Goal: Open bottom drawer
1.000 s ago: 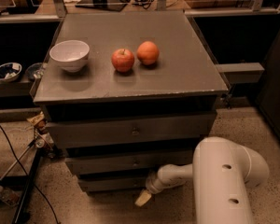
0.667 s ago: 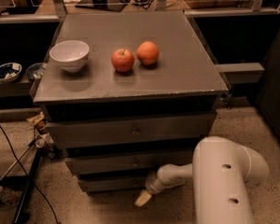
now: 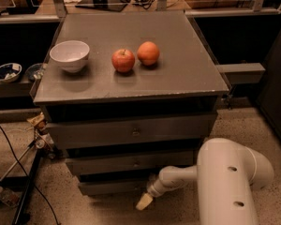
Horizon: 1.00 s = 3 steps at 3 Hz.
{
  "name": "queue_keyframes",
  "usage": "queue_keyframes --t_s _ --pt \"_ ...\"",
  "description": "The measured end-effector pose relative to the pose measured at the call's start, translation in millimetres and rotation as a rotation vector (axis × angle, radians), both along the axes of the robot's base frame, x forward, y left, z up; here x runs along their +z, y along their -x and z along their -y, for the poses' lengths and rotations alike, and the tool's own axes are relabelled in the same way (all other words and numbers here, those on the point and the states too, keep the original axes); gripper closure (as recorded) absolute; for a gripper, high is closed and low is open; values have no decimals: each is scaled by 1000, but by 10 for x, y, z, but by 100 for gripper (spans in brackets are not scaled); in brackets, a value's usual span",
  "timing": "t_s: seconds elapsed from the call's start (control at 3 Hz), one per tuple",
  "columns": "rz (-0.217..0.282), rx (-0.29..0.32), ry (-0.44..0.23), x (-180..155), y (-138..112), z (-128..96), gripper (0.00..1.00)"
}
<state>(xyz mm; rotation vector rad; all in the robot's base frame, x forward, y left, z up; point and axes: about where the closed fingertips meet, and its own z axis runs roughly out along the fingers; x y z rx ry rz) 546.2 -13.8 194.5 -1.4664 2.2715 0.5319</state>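
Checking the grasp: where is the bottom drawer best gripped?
Probably at its middle, head-on from the front: the bottom drawer is a flat panel, its knob hard to see. The gripper hangs low just in front of it.

A high camera looks down at the cabinet [image 3: 182,71] front, end effector [image 3: 144,201] bottom centre.

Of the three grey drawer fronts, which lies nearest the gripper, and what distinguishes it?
The bottom drawer, the lowest, narrowest-looking front. The gripper hangs just before its middle, near the floor; the middle drawer and top drawer sit higher.
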Motion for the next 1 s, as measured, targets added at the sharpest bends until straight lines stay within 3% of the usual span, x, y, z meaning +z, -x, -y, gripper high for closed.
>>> queue_keyframes --t_s 0.33,0.67,1.0 --pt "-26 7 -51 108 208 13 0" --pt "-29 8 -59 127 233 10 0" --pt "-48 10 -124 251 483 55 0"
